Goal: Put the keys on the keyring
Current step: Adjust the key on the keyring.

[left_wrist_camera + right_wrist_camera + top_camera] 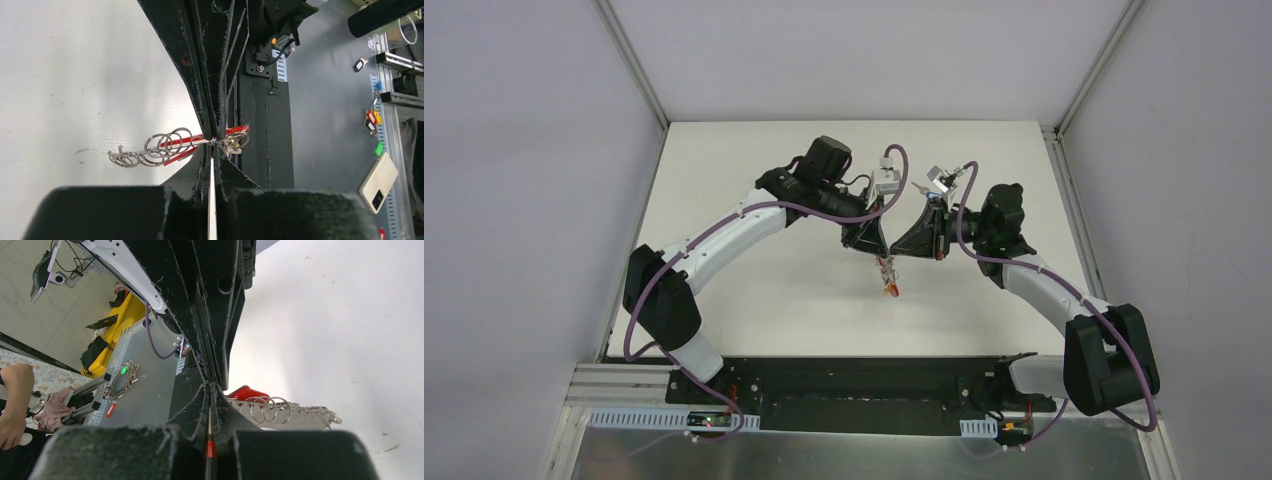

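Observation:
Both grippers meet tip to tip above the middle of the table. My right gripper (210, 386) is shut on the keyring (248, 392), and a red sliver shows between its jaws. The loop's grey half (295, 416) carries several silver rings. My left gripper (213, 145) is shut too, pinching the keyring (175, 146) at a thin metal ring from the side opposite the right gripper. A small brassy piece (234, 145) hangs among the rings just right of those tips. From above, the keyring (888, 280) dangles below both grippers with red and orange bits; I cannot tell single keys apart.
The white table (754, 300) lies under the arms, its front edge at a black rail (854, 385). Off the table, on the grey bench, lie tagged spare keys (372, 119), a green tag (379, 149) and a white phone-like block (378, 182).

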Robot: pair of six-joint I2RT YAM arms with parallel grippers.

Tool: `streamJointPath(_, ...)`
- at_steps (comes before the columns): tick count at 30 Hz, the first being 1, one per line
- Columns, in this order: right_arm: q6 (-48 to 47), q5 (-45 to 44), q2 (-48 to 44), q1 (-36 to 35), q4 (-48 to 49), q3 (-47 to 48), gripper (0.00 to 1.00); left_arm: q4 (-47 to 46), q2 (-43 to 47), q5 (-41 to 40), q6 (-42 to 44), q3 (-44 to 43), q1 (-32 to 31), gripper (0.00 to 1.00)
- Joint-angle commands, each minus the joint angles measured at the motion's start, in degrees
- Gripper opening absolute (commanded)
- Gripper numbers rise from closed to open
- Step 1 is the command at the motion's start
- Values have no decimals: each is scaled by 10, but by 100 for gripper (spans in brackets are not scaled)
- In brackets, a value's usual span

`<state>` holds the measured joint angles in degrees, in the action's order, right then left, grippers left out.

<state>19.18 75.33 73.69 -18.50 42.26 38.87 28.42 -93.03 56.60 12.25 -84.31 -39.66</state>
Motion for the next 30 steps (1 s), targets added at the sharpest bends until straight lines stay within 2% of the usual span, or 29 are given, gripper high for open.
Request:
streamJointPath(1,-18,3,-1,0,25,10,0,-3,13,16,-20,-10,3,0)
streamJointPath(3,-54,3,-7,0,-8,12,0,34,7,-1,-24,-35,2,0)
streamJointPath(7,-180,-3,-31,-2,-152,37,8,176,-38,-53,-22,-132,2,0)
streamJointPath(10,-188,0,-36,-5,-174,44,12,288,-75,-65,-16,-206,-3,0)
streamJointPath(12,-188,2,-38,-6,-174,45,15,323,-87,-75,-20,-231,-11,0)
streamJointPath(18,-181,1,-42,-6,-171,50,29,328,-82,-90,-39,-232,-25,0)
streamJointPath(21,-147,-1,-39,-7,-135,43,36,327,-86,-78,-35,-234,-30,0)
streamJointPath(25,-107,1,-31,-13,-89,34,40,326,-94,-72,-35,-239,-34,0)
streamJointPath(30,-89,2,-19,-27,-72,32,40,322,-99,-74,-36,-244,-37,0)
